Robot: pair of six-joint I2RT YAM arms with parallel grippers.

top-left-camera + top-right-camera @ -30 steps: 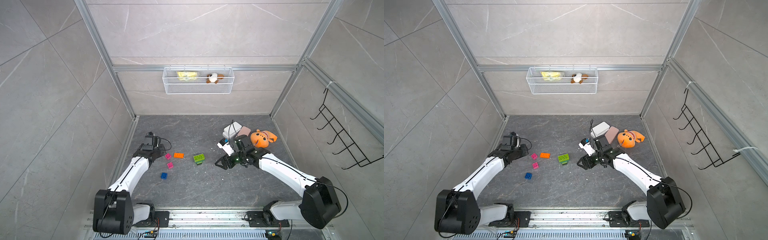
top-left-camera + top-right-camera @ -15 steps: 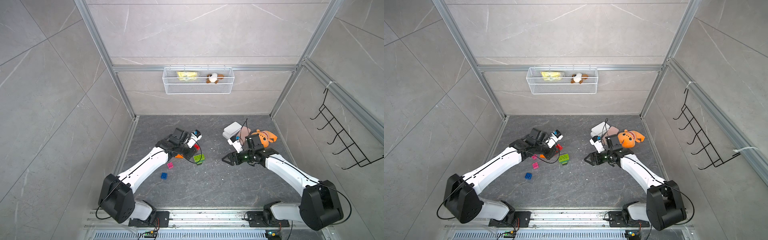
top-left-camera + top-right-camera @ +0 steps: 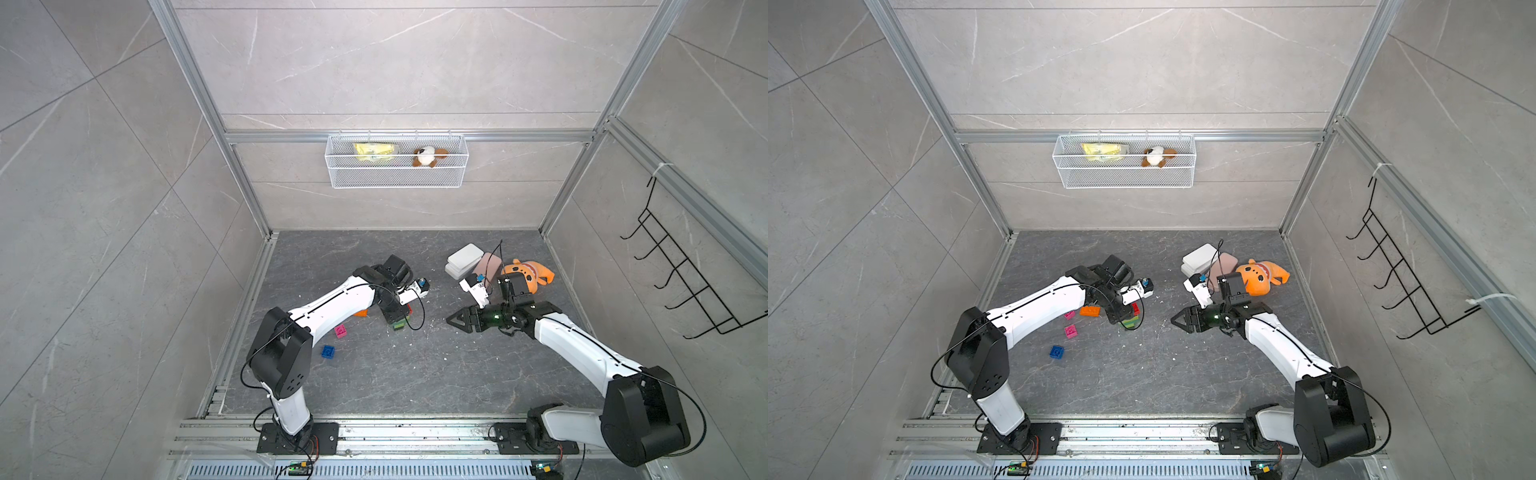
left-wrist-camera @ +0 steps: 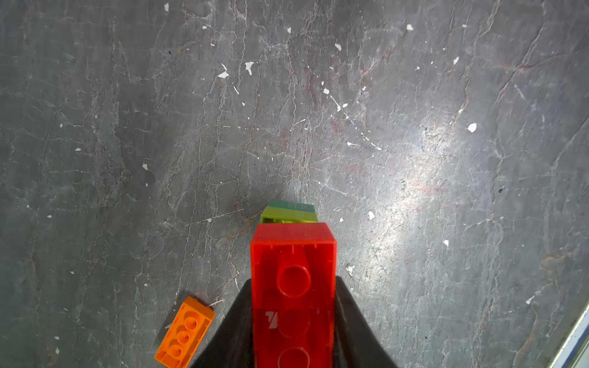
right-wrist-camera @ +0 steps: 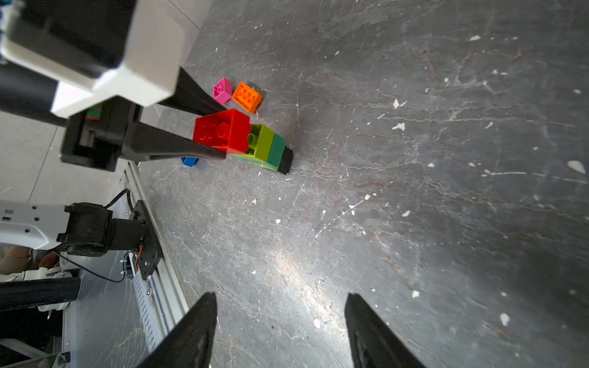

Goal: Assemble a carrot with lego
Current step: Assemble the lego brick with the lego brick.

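Presently gripping the red brick (image 5: 223, 130) with the left gripper (image 4: 293, 278), pressed tight on its two long sides, hollow underside up toward the wrist. Holding it straight over the carrot (image 5: 267, 148), near the middle of the tabletop (image 3: 374, 374) in both top views. Standing upright there on a black tip, dark green next, lime on top, hollow underside up. So: long axis vertical, in line with the left gripper reaching down from above. Seems not pressed home, to judge by a tube of the lime brick's underside showing just under the red edge in the right wrist view; cannot tell whether touching. Calls for a straight downward press along that axis, with care against tipping on so narrow a foot. Hovering well apart to the side with the right gripper (image 5: 280, 294), spread apart and empty, aimed at the carrot; could steady it, but far less near than the left. Lying loose near the carrot: orange brick (image 5: 247, 97), pink brick (image 5: 222, 90); farther off, blue brick (image 3: 1056, 352).
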